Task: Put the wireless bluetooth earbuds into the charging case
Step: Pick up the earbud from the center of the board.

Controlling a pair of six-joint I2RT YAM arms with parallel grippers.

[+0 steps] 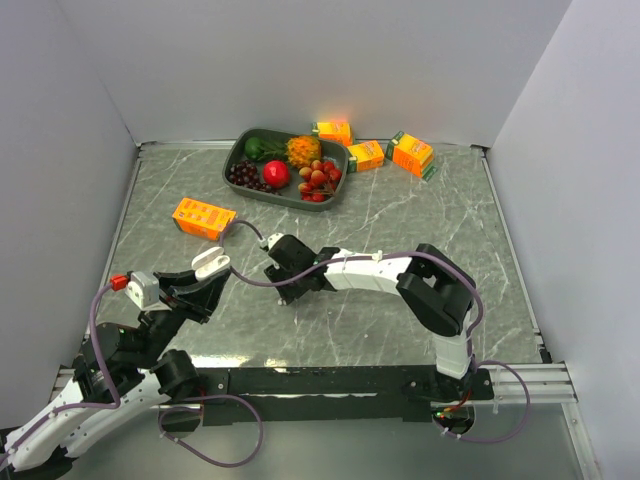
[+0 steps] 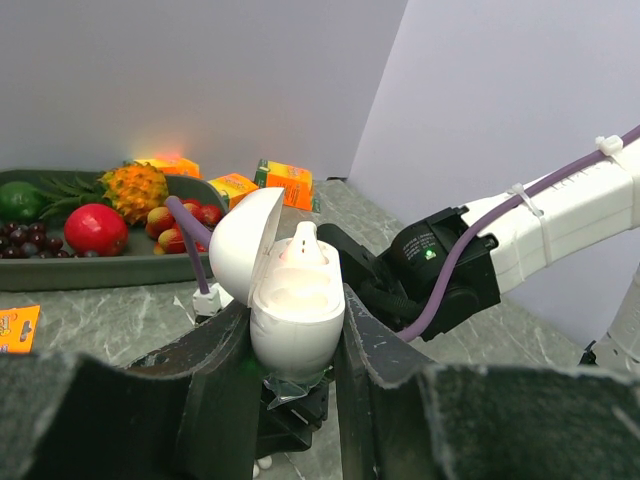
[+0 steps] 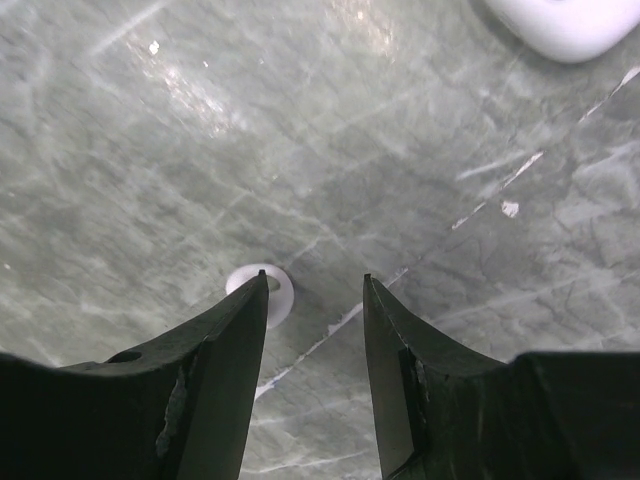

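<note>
My left gripper (image 2: 296,335) is shut on an open white charging case (image 2: 296,310) and holds it upright above the table, lid tipped to the left. One white earbud (image 2: 303,242) sits in the case. In the top view the case (image 1: 211,263) is at the left gripper (image 1: 205,280). My right gripper (image 3: 313,282) is open and points down at the table just right of the case, also seen from above (image 1: 283,272). A small white earbud (image 3: 278,292) lies on the table, partly behind the left fingertip (image 3: 245,310). A white case's rounded underside (image 3: 565,25) shows at the top right.
A dark tray (image 1: 240,152) of fruit stands at the back. Three orange cartons (image 1: 366,153) lie beside it and another (image 1: 203,217) lies left of centre. Small white bits (image 2: 262,465) lie on the table at the right gripper's fingertips. White walls enclose the table.
</note>
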